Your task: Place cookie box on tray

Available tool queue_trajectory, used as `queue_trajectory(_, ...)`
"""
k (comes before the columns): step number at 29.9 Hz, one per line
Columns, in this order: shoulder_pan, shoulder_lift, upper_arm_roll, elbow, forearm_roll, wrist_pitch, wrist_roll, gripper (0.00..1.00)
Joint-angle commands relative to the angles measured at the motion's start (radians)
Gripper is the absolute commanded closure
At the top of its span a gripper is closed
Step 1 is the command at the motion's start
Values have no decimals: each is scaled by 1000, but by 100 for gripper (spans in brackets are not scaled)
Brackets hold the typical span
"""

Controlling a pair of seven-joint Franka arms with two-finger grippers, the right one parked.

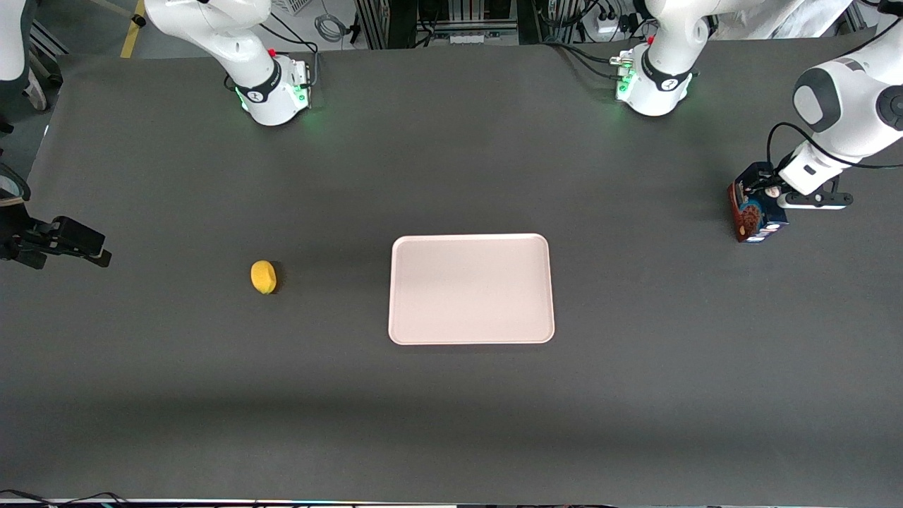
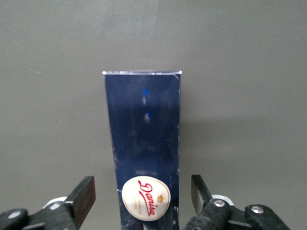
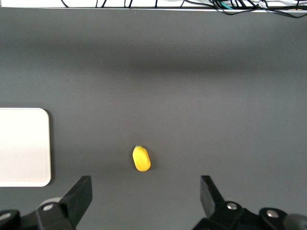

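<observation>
Box (image 1: 755, 212) upright on the table (image 1: 451, 423) at the working arm's end, well apart from the tray (image 1: 471, 289). Easily toppled from here (tall, slim, standing on a narrow base) if one finger touches before the other, or pinched too near the top and left to swing. Sits between the fingers (image 2: 84, 196) of the claw (image 2: 143, 199), gaps showing on both sides. Claw released, straddling the box's top, gripping nothing yet.
</observation>
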Motion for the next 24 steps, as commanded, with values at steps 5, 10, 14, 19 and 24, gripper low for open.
queue_trajectory(5, 2, -3, 1, 1, -11, -7, 4, 51)
queue_trajectory(10, 2, -6, 1, 2, -21, -7, 2, 87)
queue_trajectory(14, 2, -6, 1, 2, -26, -7, 3, 99)
queue_trajectory(19, 2, -8, 1, 7, -26, -12, 2, 100)
queue_trajectory(24, -3, -8, -2, 86, -43, -128, -3, 100)
